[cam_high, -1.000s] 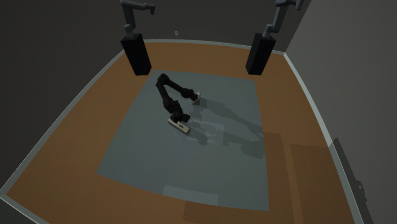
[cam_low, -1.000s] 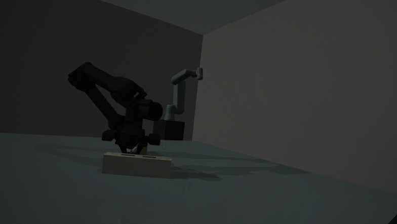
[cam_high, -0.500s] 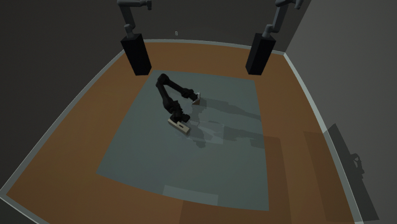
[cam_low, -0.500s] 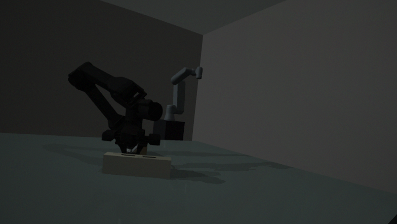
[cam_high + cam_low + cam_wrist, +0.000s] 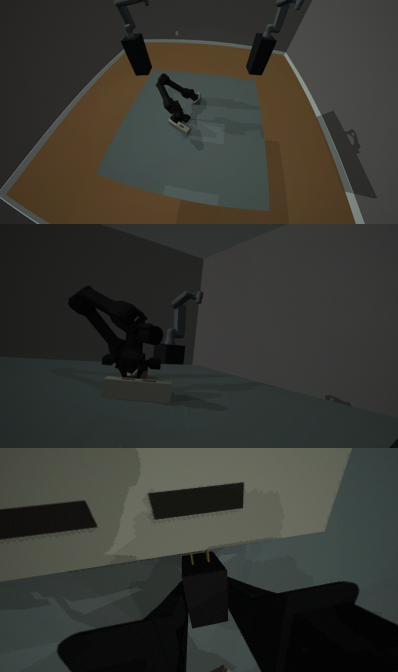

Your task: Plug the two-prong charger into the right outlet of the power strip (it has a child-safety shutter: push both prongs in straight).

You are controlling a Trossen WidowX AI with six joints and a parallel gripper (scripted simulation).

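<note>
The cream power strip (image 5: 186, 129) (image 5: 136, 391) (image 5: 300, 508) lies on the grey-green surface. Its top has two dark slots. In the wrist view the right outlet (image 5: 197, 501) is ahead of the charger; the left outlet (image 5: 42, 519) is cut by the frame edge. My gripper (image 5: 131, 375) (image 5: 201, 581) is shut on the black charger (image 5: 207, 603) beside the strip's near long edge. Two gold prongs (image 5: 200, 557) stand on the charger's far face, outside the outlet, their tips close to the strip's edge in view. The charger's height against the strip is unclear; the top view hides the fingertips.
A small brown block with white edges (image 5: 196, 101) is by the end of my arm's lower link. Two grey arms on black pedestals (image 5: 137, 55) (image 5: 260, 55) stand at the back, off the grey-green mat (image 5: 156, 166). A wall socket (image 5: 176, 33) is behind.
</note>
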